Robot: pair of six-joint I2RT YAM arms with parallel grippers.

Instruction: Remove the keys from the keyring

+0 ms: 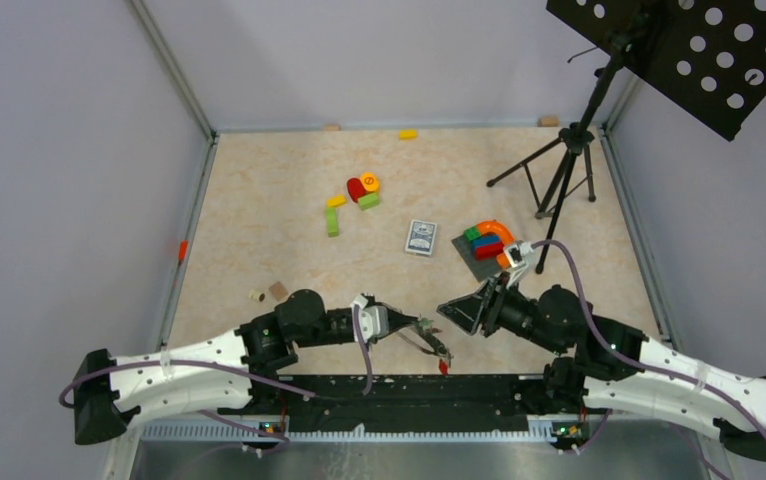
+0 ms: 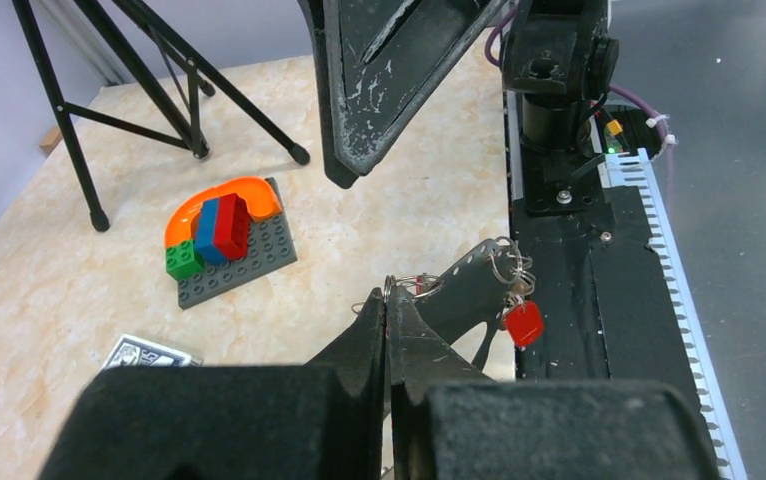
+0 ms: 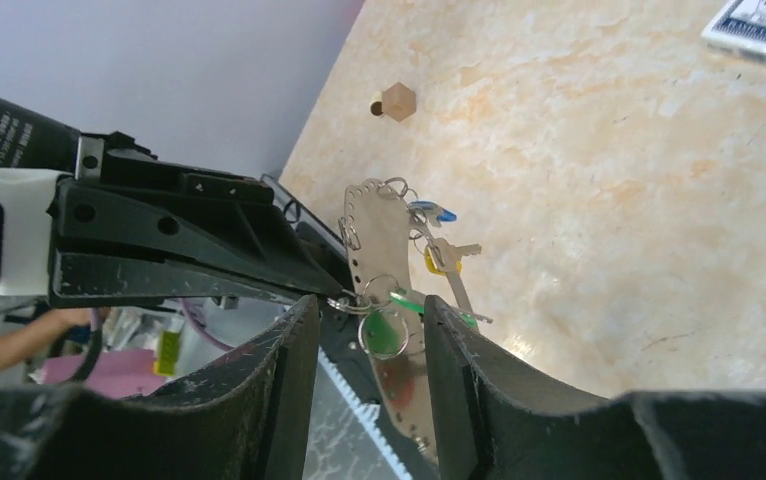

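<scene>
The table [image 1: 259, 200] carries the playing-card box [image 1: 420, 237], taken here as the marker for all else; both grippers meet on its near side, toward the arm bases and well apart from it. The left gripper [image 2: 387, 300], near and a little left of the box, is clenched tight on the keyring [image 3: 377, 235] and holds it up off the tabletop. From here it reads as a flat, shiny metal strip with holes along its edge, not a round loop. The right gripper [image 3: 369, 310], near and a little right of the box, has its jaws parted and grasps nothing; a green tag [image 3: 387, 335] hangs ahead of them, beyond their tips. The keys [image 3: 456, 280] dangle from the strip on small split rings [image 2: 511, 262], with the red tag [image 2: 524, 323] farthest from the box, and the blue tag [image 3: 437, 212] and yellow tag [image 3: 428, 262] along the strip.

The strip looks stiff and light, a sound anchor; the keys look light, slick and free to swing; the split rings are likely springy and tight. Best to pinch a key by its flat head beside the tag, not by the thin blade — a plain tug would probably slip
</scene>
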